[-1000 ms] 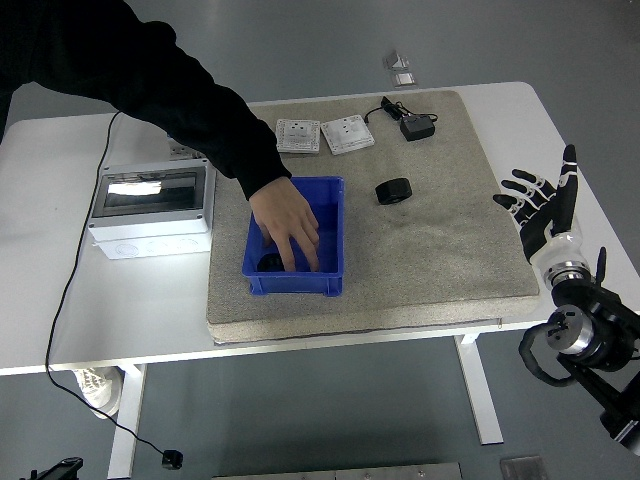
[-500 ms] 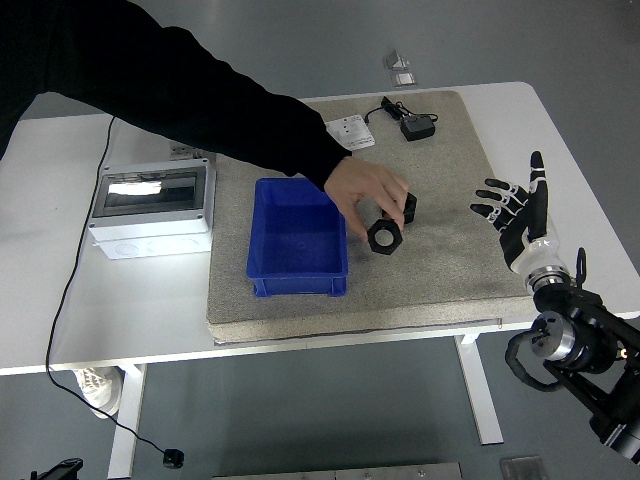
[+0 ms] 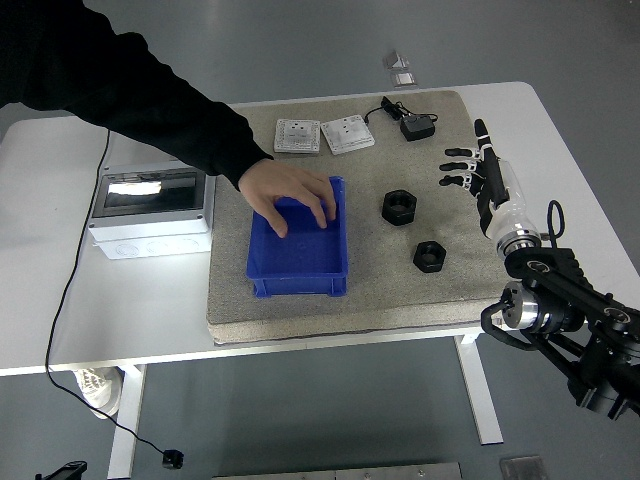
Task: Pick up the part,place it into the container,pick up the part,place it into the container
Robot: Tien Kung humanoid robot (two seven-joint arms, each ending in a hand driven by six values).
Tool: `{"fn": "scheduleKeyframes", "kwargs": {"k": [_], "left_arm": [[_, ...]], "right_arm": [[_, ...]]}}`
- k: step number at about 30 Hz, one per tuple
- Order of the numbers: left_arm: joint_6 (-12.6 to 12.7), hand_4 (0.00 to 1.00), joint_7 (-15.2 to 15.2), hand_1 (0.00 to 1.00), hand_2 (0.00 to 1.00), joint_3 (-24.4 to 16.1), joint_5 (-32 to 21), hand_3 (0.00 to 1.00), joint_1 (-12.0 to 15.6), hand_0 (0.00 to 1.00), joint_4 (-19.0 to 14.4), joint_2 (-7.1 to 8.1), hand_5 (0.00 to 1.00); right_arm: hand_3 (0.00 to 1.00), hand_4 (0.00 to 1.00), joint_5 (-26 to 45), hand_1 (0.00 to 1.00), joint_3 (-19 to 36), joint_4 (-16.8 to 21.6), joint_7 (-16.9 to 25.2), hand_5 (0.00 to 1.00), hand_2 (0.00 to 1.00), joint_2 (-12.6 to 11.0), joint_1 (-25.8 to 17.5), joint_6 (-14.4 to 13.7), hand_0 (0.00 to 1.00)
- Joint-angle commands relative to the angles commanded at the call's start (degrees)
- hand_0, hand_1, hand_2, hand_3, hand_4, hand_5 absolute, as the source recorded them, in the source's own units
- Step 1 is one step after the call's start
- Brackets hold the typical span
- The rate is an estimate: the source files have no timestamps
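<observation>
**Two Parts Lie on the Mat as a Person's Hand Rests on the Blue Container**

A robot's right hand [image 3: 478, 175] hovers over the right side of a grey mat [image 3: 460, 270], its fingers spread and extended, holding nothing. The black right arm [image 3: 560, 320] rises from the lower right corner of the frame, past the table's right edge. Two black hexagonal parts sit on the mat to the left of that hand: one part [image 3: 398, 206] lies near the mat's centre, just beside the container's right wall, and the other part [image 3: 430, 256] lies nearer the mat's front edge, apart from the first. The blue container [image 3: 297, 283] stands on the mat's left half. A person's hand [image 3: 288, 193], reaching in from the far left in a black sleeve [image 3: 130, 95], rests with fingers curled over the container's far rim. Along the mat's far edge lie two white switch plates [image 3: 323, 135] and a black adapter [image 3: 416, 127] with its cable. A grey box with a clear lid [image 3: 152, 210] sits on the white table [image 3: 60, 330], left of the mat.
</observation>
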Motion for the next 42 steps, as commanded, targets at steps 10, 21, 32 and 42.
{"fn": "scheduleKeyframes", "kwargs": {"k": [10,21,32,42], "left_arm": [[0.14,0.912,0.00,0.716,0.683,0.37,-0.78,0.739,-0.02,0.719,0.05,0.30,0.880],[0.08,0.910,0.00,0.716,0.684,0.44,-0.65,0.743,-0.12,0.719,0.05,0.51,0.889],[0.32,0.910,-0.30,0.715,0.685,1.06,-1.67,0.746,-0.34,0.719,0.24,0.86,0.886],[0.48,0.911,-0.69,0.714,0.686,1.54,-4.20,0.751,-0.57,0.719,0.28,1.38,0.899]], "right_arm": [[0.749,0.856,-18.02,0.772,-3.10,-3.52,-10.87,0.910,0.768,1.25,4.73,0.48,0.804],[0.814,0.873,-39.82,0.875,-2.79,-2.34,-22.46,0.835,0.846,1.05,6.15,8.79,0.887],[0.849,0.901,-52.69,0.860,-3.63,2.68,-27.45,0.637,0.853,-0.91,4.79,11.57,0.820],[0.900,0.887,-53.11,0.860,-4.44,-3.89,-25.21,0.598,0.850,-0.48,4.62,10.01,0.831]]}}
